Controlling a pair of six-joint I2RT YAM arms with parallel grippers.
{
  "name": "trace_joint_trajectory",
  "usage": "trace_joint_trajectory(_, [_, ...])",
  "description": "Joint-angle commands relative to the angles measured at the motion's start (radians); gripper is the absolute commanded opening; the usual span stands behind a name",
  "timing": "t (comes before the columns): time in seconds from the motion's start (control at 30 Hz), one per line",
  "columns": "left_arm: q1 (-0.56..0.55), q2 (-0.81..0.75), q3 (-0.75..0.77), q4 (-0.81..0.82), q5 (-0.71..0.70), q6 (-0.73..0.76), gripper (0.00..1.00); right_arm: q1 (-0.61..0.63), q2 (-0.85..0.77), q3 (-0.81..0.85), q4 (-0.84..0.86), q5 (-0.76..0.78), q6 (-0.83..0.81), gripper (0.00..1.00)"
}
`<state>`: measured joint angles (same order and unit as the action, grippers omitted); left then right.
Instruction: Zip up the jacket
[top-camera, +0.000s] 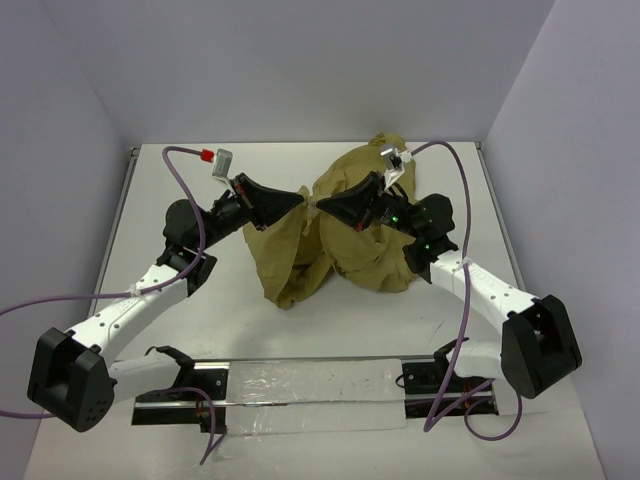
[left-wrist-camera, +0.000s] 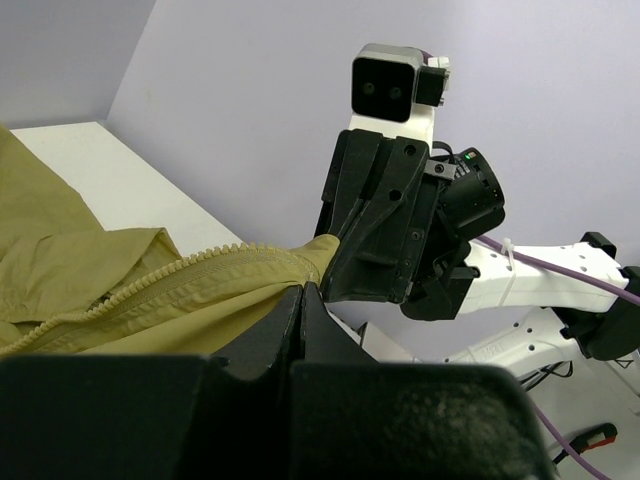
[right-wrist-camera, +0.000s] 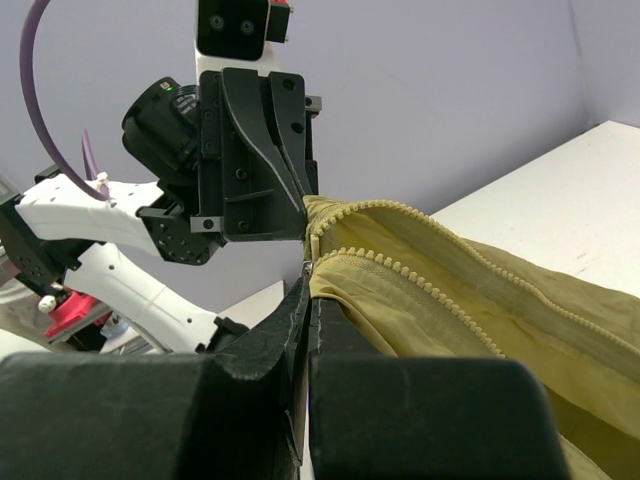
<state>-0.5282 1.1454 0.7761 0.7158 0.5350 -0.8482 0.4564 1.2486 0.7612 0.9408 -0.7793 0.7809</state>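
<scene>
The olive-tan jacket (top-camera: 290, 262) hangs bunched above the middle of the table, lifted at its top edge. My left gripper (top-camera: 303, 198) and right gripper (top-camera: 322, 204) meet tip to tip there, both shut on the cloth. In the left wrist view the jacket (left-wrist-camera: 110, 290) shows a line of zipper teeth (left-wrist-camera: 160, 278) running up to my left gripper (left-wrist-camera: 301, 292), and the right gripper's fingers (left-wrist-camera: 370, 240) are just beyond. In the right wrist view my right gripper (right-wrist-camera: 309, 288) pinches the lower zipper edge of the jacket (right-wrist-camera: 480, 300). The left gripper's fingers (right-wrist-camera: 265, 170) hold the upper edge.
The white table (top-camera: 150, 220) has walls at the back and on both sides. A clear plate on black rails (top-camera: 310, 388) lies along the near edge between the arm bases. Purple cables (top-camera: 185, 190) loop over both arms.
</scene>
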Motion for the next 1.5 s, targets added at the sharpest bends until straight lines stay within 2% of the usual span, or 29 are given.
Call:
trace_joint_trajectory(0.0, [0.002, -0.002, -0.003, 0.077, 0.023, 0.0, 0.0, -0.001, 0.004, 0.052, 0.079, -0.011, 0.006, 0.0])
trace_joint_trajectory(1.47, [-0.02, 0.024, 0.005, 0.078, 0.072, -0.011, 0.0, -0.001, 0.039, 0.087, 0.147, -0.002, 0.032, 0.0])
